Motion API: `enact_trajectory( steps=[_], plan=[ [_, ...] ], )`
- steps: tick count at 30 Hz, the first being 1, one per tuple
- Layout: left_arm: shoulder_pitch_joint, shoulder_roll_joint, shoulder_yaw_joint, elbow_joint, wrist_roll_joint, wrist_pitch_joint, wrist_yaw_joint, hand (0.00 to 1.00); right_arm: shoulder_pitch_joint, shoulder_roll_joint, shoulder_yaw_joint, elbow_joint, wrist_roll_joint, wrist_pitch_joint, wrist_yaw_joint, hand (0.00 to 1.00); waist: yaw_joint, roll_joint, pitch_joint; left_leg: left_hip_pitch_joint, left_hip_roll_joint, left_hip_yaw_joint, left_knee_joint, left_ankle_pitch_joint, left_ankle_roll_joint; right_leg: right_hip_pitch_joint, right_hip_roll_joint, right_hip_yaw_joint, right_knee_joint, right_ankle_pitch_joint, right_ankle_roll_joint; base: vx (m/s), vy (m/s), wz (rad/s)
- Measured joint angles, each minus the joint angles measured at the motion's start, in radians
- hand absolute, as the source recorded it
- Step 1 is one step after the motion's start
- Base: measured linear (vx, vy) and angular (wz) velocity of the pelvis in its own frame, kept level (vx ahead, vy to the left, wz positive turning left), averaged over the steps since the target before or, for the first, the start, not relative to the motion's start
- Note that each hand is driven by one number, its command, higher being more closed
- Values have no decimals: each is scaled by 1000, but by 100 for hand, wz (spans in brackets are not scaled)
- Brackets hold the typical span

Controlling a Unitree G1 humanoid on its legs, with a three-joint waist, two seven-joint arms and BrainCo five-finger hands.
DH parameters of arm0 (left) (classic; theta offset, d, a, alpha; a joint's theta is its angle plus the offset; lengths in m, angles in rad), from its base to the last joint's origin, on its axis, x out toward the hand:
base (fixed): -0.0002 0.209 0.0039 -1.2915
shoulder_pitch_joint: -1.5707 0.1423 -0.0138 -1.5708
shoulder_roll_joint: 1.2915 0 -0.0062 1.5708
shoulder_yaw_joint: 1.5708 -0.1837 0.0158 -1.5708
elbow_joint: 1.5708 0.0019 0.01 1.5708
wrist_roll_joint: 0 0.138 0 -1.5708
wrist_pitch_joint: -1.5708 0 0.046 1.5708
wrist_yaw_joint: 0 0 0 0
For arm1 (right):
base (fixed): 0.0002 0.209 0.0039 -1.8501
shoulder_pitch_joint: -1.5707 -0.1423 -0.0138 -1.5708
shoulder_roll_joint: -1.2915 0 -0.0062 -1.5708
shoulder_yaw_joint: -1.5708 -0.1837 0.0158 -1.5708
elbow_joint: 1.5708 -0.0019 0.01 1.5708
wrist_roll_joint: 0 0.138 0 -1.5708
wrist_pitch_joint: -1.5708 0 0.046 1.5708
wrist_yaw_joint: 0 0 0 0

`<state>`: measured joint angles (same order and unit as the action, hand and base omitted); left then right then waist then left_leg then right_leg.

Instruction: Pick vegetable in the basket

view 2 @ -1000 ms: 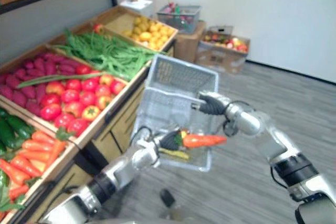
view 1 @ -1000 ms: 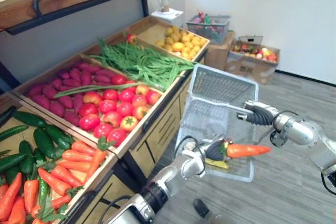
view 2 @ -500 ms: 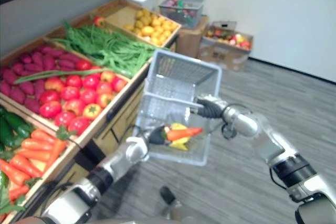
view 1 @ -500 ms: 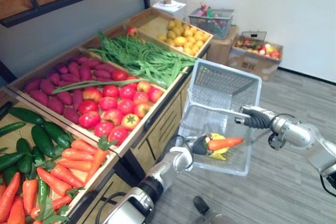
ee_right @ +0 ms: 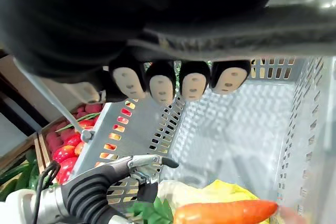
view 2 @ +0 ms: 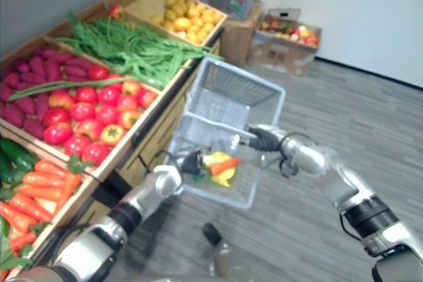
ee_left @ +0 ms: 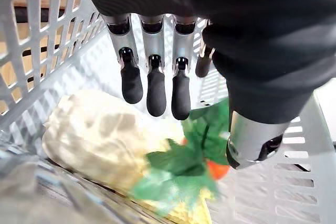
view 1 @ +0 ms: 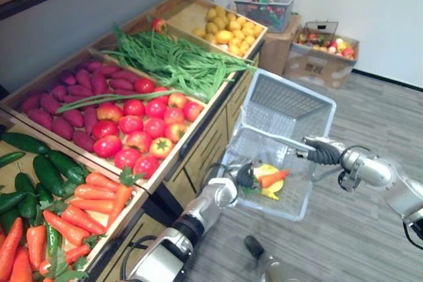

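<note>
1. My left hand (ee_left: 252,51): dark ribbed cover; fingers (ee_left: 155,90) silver, dark tips.
2. Basket (view 1: 284,100): pale grey, slotted walls.
3. Carrot (view 1: 272,178): orange, green leafy top.
4. Second vegetable (view 1: 268,193): yellow.
5. Floor (view 1: 357,229): grey wood-grain planks.
6. Tomatoes (view 1: 142,127): red, some yellowish.

Bright even indoor light, soft faint shadows

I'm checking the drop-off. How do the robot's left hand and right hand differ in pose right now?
The left hand has straight fingers; the right hand has fingers curled round the handle of the basket. The left hand reaches inside the basket, just above the carrot; the right hand sits at its top, holding it up. Both are at the same basket.
</note>
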<state>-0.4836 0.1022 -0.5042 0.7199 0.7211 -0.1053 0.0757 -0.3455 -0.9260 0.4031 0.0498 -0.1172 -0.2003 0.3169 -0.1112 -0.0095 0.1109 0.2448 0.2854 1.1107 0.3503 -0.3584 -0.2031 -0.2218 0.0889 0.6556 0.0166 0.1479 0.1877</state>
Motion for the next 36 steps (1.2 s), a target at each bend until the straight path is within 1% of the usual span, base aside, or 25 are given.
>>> enact_trajectory(
  steps=[7,10,14,15,16,18,19,20,21,23,24,25,26,28,31,32,34,35,36],
  plan=[
    [0,0,-9,-12,-2,-1,0,0,26,0,-3,0,9,0,0,100,3,0,0,-2,-1,-10,-1,0,0,3,-7,-9,0,0,0,-7,12,3],
    [0,5,-41,-71,-3,-3,0,0,50,0,-9,0,9,0,0,100,3,-1,0,-14,0,-30,1,1,3,4,-14,-25,-1,0,0,-24,23,18],
    [9,16,-107,-252,-13,-17,0,0,114,2,-18,-1,5,0,13,100,14,-1,0,-20,7,-52,3,4,5,13,-20,-55,0,0,0,-11,24,18],
    [16,18,-133,-331,-24,-23,-3,0,139,5,-41,-1,-1,0,22,100,21,-1,0,-23,8,-56,3,4,5,16,-21,-60,1,0,0,-11,28,14],
    [20,21,-149,-357,-34,-22,-14,0,149,10,-63,-1,0,-2,21,100,26,-1,0,-24,8,-58,3,4,6,16,-22,-65,2,0,0,-12,33,9],
    [63,40,-192,-462,-65,-43,-28,0,178,38,-149,0,-2,-7,22,100,31,-1,0,-28,8,-68,4,4,6,16,-27,-77,4,0,0,-9,39,18],
    [91,58,-196,-558,-100,-51,-39,0,205,50,-181,9,-2,-9,22,100,33,-1,0,-36,9,-85,4,6,10,17,-34,-102,7,0,0,-12,34,29],
    [99,69,-199,-593,-128,-62,-43,0,213,57,-188,15,-3,-9,21,100,35,-1,0,-38,9,-91,4,7,11,17,-35,-109,10,0,0,-26,30,40],
    [118,81,-201,-665,-163,-87,-43,0,217,95,-200,51,-4,-9,21,100,36,-1,0,-46,11,-110,5,9,14,17,-39,-129,17,0,0,-24,21,29],
    [139,82,-213,-759,-202,-115,-41,0,226,137,-206,106,-11,-8,14,100,42,-1,0,-53,12,-127,9,10,16,17,-47,-155,20,0,-1,-26,14,29],
    [142,82,-223,-809,-219,-136,-38,0,237,164,-214,134,-27,-6,0,100,53,0,0,-61,12,-138,13,10,16,18,-51,-166,20,-1,-1,-42,10,37],
    [152,97,-239,-895,-260,-160,-42,0,254,227,-257,189,-40,5,-10,100,66,0,0,-75,15,-159,22,10,18,18,-61,-187,20,-3,-5,-43,7,39],
    [164,104,-240,-926,-280,-172,-45,0,258,251,-277,214,-42,12,-15,100,70,1,-1,-83,16,-171,24,10,19,19,-65,-198,20,-3,-5,-50,4,51],
    [196,143,-249,-1013,-333,-182,-61,0,283,321,-375,304,-42,31,-62,100,88,1,-1,-111,18,-219,34,13,26,22,-83,-247,21,-7,-11,-47,-5,60],
    [238,202,-253,-1065,-434,-184,-80,0,294,396,-481,385,-42,66,-128,100,95,1,-2,-142,20,-282,39,16,34,34,-106,-310,21,-11,-18,-37,-11,60],
    [250,215,-255,-1080,-449,-184,-81,0,299,419,-514,410,-42,67,-144,100,100,3,-7,-155,20,-307,41,17,35,37,-113,-334,21,-13,-20,-36,-15,75],
    [266,226,-256,-1118,-490,-184,-81,0,321,466,-579,457,-42,72,-190,100,115,4,-25,-190,19,-355,43,23,46,36,-129,-385,20,-16,-25,-24,-14,70],
    [275,227,-255,-1144,-519,-185,-79,0,332,491,-611,484,-42,83,-214,100,119,4,-37,-211,18,-389,48,27,53,37,-140,-421,20,-19,-30,-22,-6,82],
    [283,228,-254,-1167,-525,-186,-79,0,334,517,-647,518,-42,92,-237,100,129,4,-47,-233,17,-422,50,32,59,39,-150,-458,20,-19,-30,-23,-2,78]
  ],
)
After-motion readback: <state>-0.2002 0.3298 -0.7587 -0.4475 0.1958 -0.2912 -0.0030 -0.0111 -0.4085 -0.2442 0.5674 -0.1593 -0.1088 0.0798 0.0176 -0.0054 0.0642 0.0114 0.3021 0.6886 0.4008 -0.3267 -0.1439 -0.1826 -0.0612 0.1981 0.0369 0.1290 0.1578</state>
